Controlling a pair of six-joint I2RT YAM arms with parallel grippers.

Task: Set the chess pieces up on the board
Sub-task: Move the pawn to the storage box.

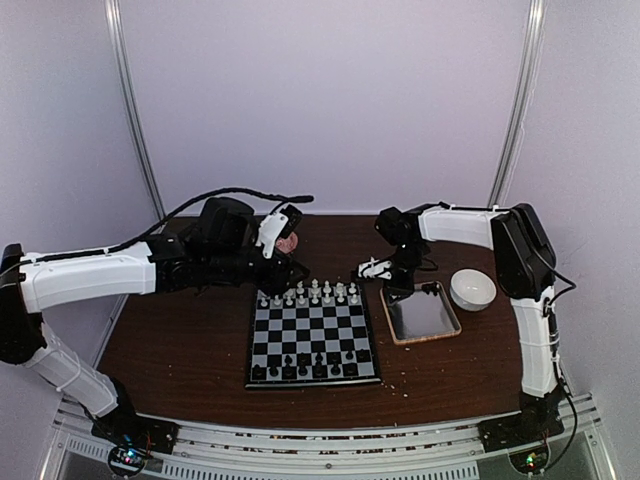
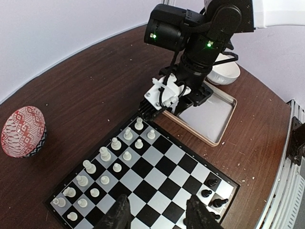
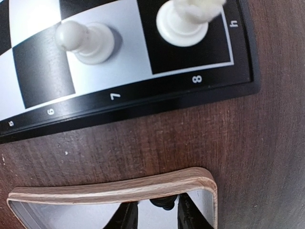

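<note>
The board (image 1: 313, 340) lies mid-table, with white chess pieces (image 1: 310, 293) in its two far rows and black chess pieces (image 1: 300, 365) along its near rows. My left gripper (image 2: 159, 210) hovers open over the board (image 2: 157, 167) with nothing between its fingers. My right gripper (image 3: 156, 210) reaches into the near-board corner of the wooden-rimmed tray (image 3: 119, 188). Its fingers stand either side of a small black piece (image 3: 163, 202), with a gap showing on one side. A white pawn (image 3: 88, 40) and a white rook (image 3: 183, 21) stand side by side at a corner of the board.
The tray (image 1: 395, 325) sits just right of the board, and a white bowl (image 1: 472, 289) beyond it. A red patterned bowl (image 2: 23, 131) stands behind the board's far left corner. Pale crumbs dot the brown table. My left arm hangs over the board's far edge.
</note>
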